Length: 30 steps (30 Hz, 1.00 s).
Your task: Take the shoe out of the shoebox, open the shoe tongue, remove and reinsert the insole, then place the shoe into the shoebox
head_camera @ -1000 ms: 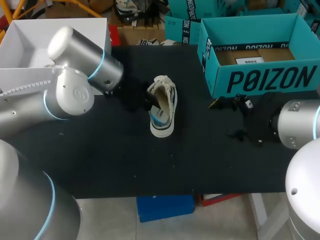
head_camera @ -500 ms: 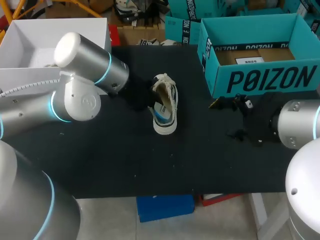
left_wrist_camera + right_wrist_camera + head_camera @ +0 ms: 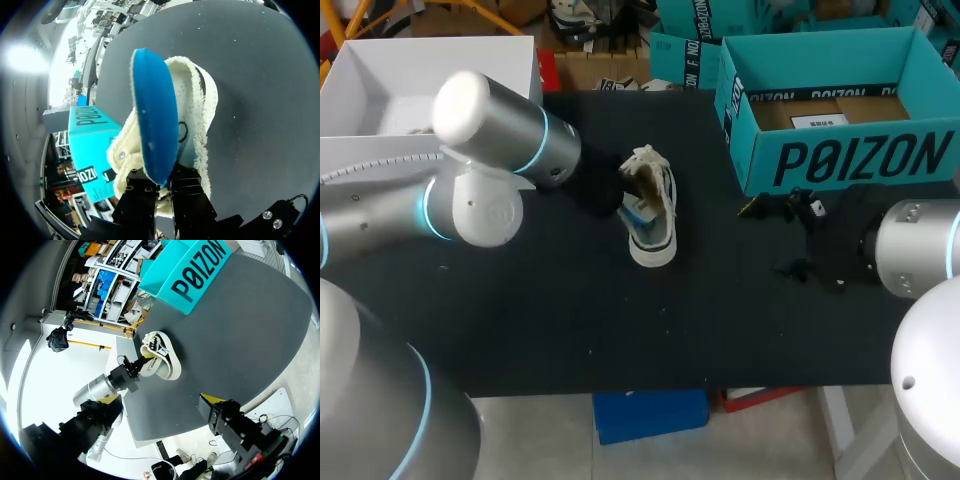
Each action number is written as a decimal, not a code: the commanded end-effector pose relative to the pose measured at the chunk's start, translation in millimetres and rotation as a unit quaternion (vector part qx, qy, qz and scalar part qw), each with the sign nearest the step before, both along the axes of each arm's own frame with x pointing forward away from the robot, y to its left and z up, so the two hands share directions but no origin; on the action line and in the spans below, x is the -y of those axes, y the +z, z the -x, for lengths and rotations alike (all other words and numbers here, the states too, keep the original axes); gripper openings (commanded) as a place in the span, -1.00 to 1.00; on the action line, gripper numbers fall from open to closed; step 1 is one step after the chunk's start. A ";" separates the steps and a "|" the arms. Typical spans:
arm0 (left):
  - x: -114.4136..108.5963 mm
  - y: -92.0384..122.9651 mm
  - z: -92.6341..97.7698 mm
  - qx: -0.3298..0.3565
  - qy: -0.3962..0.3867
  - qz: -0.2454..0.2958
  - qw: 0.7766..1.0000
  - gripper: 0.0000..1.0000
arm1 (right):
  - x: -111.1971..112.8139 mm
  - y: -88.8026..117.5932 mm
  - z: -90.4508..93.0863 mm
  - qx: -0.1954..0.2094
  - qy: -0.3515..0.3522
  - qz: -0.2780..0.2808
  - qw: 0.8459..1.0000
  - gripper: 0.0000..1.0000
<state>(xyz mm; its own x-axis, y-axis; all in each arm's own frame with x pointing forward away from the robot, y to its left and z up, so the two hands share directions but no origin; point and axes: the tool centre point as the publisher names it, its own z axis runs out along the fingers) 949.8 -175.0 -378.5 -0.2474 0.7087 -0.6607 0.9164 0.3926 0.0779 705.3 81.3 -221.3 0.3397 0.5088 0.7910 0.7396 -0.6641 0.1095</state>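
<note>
Left claw [image 3: 160, 196] clamped shut on the blue insole [image 3: 152, 120] at the mouth of the shoe [image 3: 204, 97] — pushed askew, it could buckle or topple the shoe

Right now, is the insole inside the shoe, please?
Partly out: the blue insole stands up out of the shoe, pinched in the left gripper.

Robotics lab, set up as a manipulation test bench. Evidence: two grey robot arms with glowing blue joint rings, left arm [image 3: 490, 150] and right arm [image 3: 920, 250], flank one black-topped counter [image 3: 720, 330]. Staged props: open teal shoebox [image 3: 840, 160], single shoe [image 3: 652, 215], blue insole [image 3: 152, 125] pinched in left end effector [image 3: 162, 192].
</note>
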 end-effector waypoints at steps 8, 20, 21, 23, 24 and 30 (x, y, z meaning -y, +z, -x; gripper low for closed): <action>24.1 -13.6 -2.5 -0.006 -0.010 0.002 1.000 -1.00 | -2.6 -6.1 6.4 0.040 -0.065 0.018 0.997 1.00; 24.1 -13.1 2.0 -0.006 -0.018 -0.002 1.000 -1.00 | -2.6 -6.1 6.4 0.040 -0.065 0.018 0.997 1.00; 23.6 -12.4 2.0 -0.005 -0.018 -0.002 1.000 -1.00 | -2.6 -6.1 6.4 0.040 -0.065 0.018 0.997 1.00; 23.2 -11.6 2.2 0.008 -0.012 -0.008 1.000 -1.00 | -2.6 -6.1 6.4 0.040 -0.065 0.018 0.997 1.00; 23.0 -11.5 1.8 0.007 -0.010 -0.006 1.000 -1.00 | -2.6 -6.1 6.4 0.040 -0.065 0.018 0.997 1.00; 27.0 -10.3 6.9 0.000 -0.013 0.007 1.000 -1.00 | -2.6 -6.1 6.4 0.040 -0.065 0.018 0.997 1.00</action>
